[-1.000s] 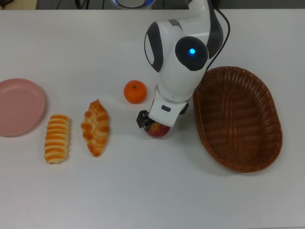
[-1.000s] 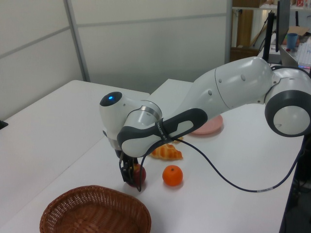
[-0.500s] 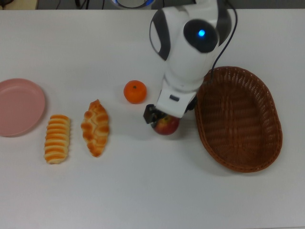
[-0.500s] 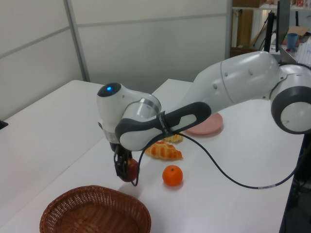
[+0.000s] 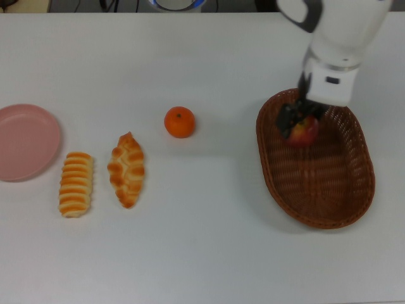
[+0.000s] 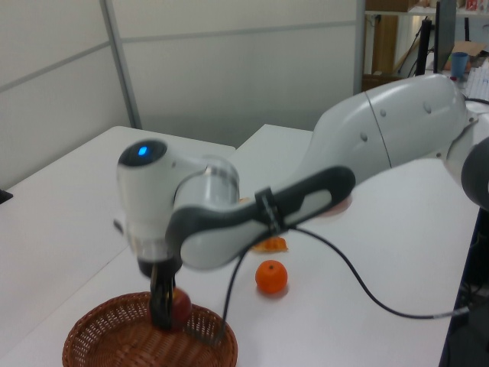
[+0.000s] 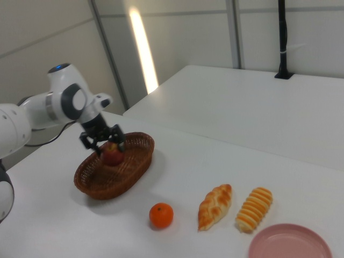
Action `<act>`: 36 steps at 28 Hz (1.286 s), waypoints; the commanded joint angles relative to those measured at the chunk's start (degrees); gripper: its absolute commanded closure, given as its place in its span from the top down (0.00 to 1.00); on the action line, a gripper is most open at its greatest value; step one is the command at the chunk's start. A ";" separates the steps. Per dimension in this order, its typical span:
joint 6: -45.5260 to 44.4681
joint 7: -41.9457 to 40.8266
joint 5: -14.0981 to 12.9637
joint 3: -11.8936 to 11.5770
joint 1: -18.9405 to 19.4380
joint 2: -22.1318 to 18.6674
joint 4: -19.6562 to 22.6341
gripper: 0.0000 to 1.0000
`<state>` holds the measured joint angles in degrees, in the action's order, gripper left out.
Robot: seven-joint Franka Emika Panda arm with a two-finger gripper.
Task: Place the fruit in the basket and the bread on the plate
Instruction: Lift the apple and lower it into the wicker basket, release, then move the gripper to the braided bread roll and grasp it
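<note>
- The pincer grips the apple over the wicker basket, which sits by the top view's right tabletop edge.
- In my judgement, lowering close to the basket floor before letting go would stop the apple bouncing or rolling out.
- The right view shows the apple hanging above the rim; the top view alone cannot give that height.
- The tangerine waits mid-tabletop.

Apple in end effector above basket

Woven wicker basket — rough, matt
</note>
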<state>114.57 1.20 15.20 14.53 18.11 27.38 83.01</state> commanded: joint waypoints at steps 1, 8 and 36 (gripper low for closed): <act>-1.19 2.67 2.29 -0.47 2.63 0.13 3.81 0.18; -1.89 2.67 3.70 -0.99 2.63 0.83 5.84 0.26; -8.13 1.09 -0.70 -3.54 -21.45 -2.69 1.97 1.00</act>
<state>106.92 2.93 13.16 10.96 0.44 23.76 83.76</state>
